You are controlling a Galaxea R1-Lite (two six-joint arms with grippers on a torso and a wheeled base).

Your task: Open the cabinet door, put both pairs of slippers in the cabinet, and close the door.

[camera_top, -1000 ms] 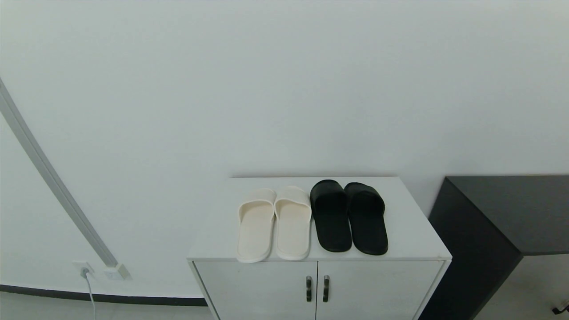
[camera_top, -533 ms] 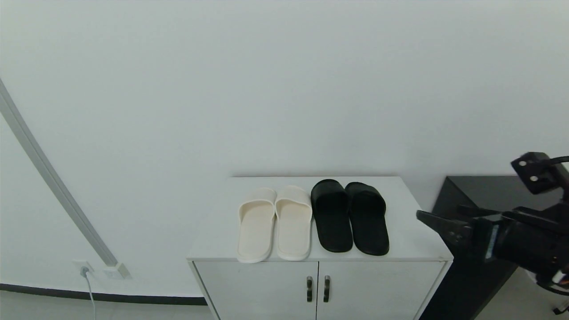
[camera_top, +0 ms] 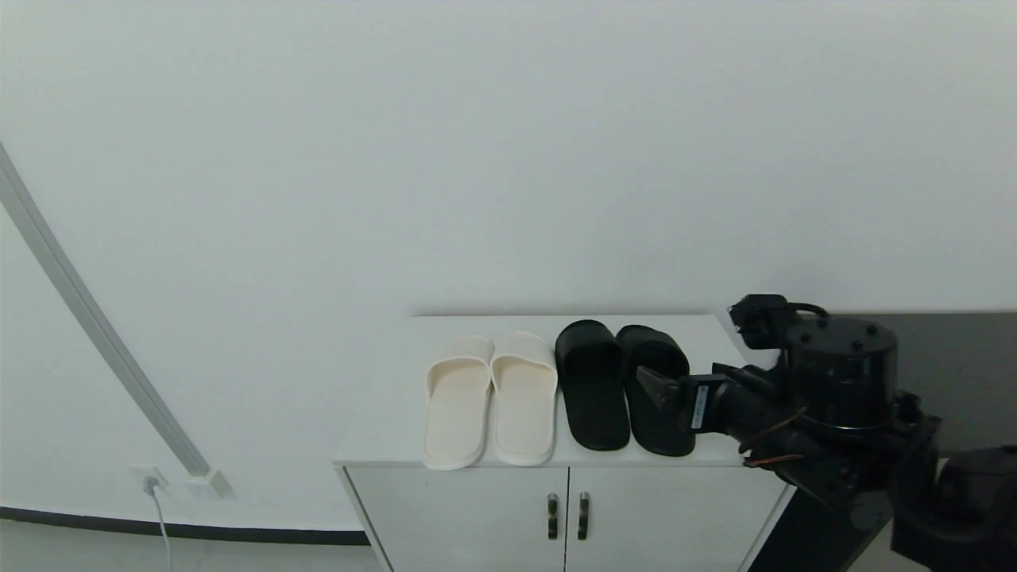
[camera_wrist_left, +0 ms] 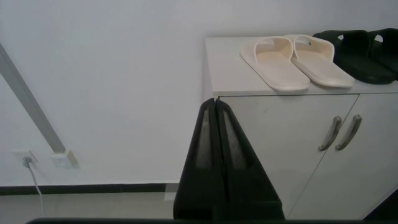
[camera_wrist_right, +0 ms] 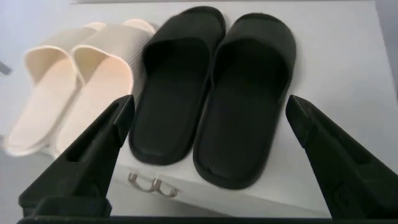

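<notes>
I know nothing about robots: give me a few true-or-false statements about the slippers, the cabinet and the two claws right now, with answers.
1. The cabinet doors are shut. True.
2. The black slippers lie inside the cabinet. False: they lie on its top, beside the white slippers.
3. The right gripper is open, close to the black slippers. True.
4. The left gripper holds a white slipper. False: it is shut on nothing, away from the slippers.
</notes>
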